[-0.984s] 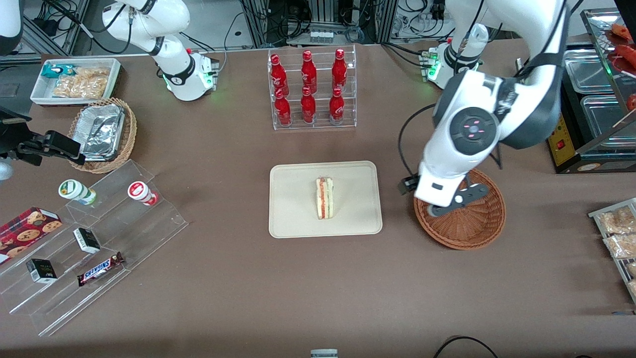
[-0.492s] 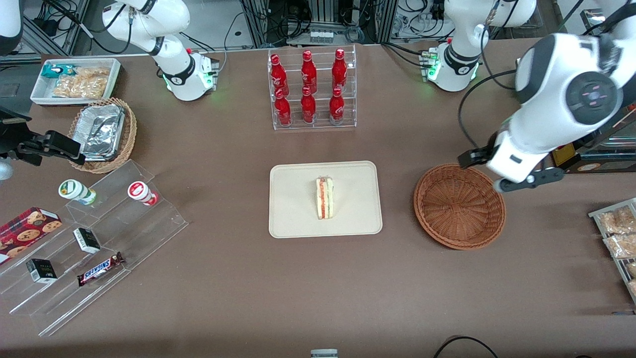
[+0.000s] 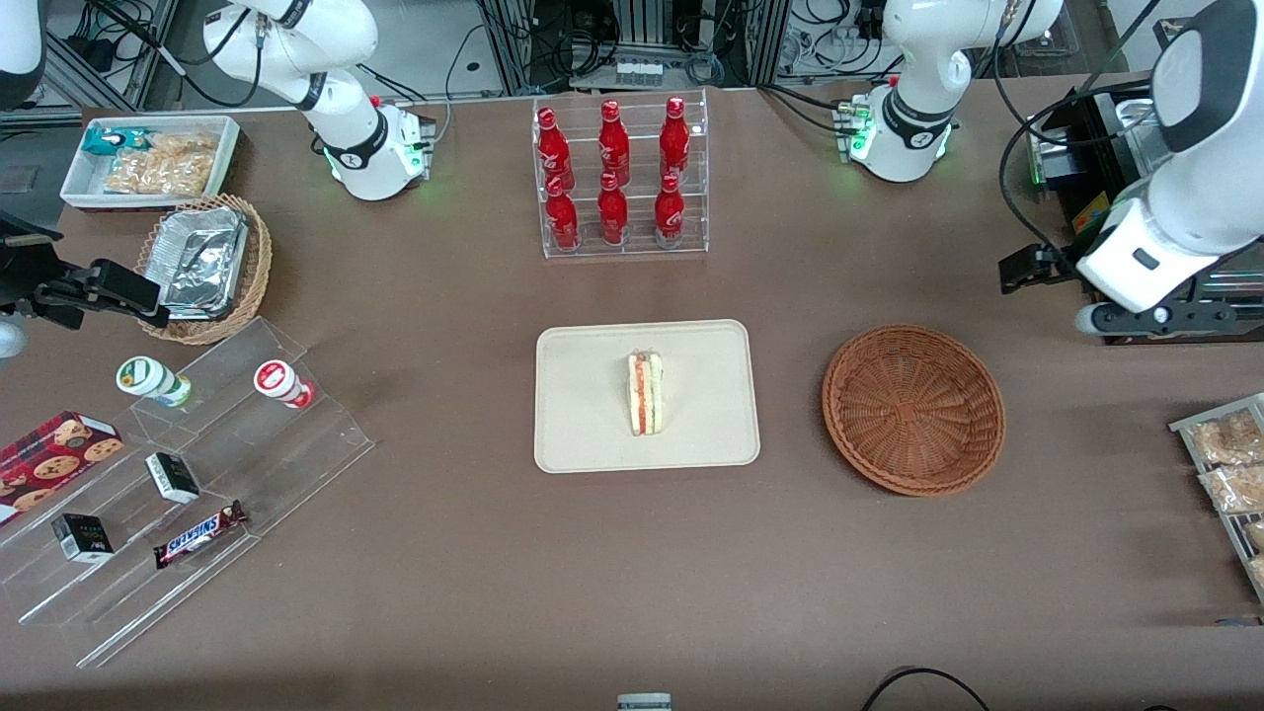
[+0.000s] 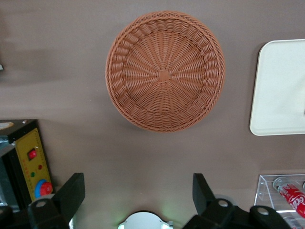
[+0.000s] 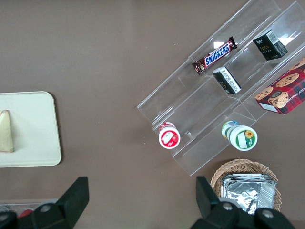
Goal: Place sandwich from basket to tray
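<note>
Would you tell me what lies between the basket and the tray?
Only bare brown table, in the front view, separates basket from tray; the gripper hangs open elsewhere.

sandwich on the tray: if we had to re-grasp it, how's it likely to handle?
The sandwich, a soft-looking bread wedge standing on edge on the tray, would probably squash under a firm pinch and tip if nudged sideways. Likely light. The gripper is open, high above the table near the empty basket.
</note>
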You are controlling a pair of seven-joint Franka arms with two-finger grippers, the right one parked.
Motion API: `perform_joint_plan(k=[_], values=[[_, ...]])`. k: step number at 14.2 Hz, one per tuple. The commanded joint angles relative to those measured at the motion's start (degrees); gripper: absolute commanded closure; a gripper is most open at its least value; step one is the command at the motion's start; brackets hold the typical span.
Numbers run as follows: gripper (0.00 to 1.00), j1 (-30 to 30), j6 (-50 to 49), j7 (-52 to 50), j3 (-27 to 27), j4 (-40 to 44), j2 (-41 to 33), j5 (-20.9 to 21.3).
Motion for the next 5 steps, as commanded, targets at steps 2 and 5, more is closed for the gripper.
perform_joint_plan(k=[2, 5], values=[[0.0, 0.08, 0.61, 1.77, 1.68, 1.99, -1.52, 0.27], [0.0, -0.45, 1.67, 1.77, 1.77, 2.27, -1.35, 0.44]])
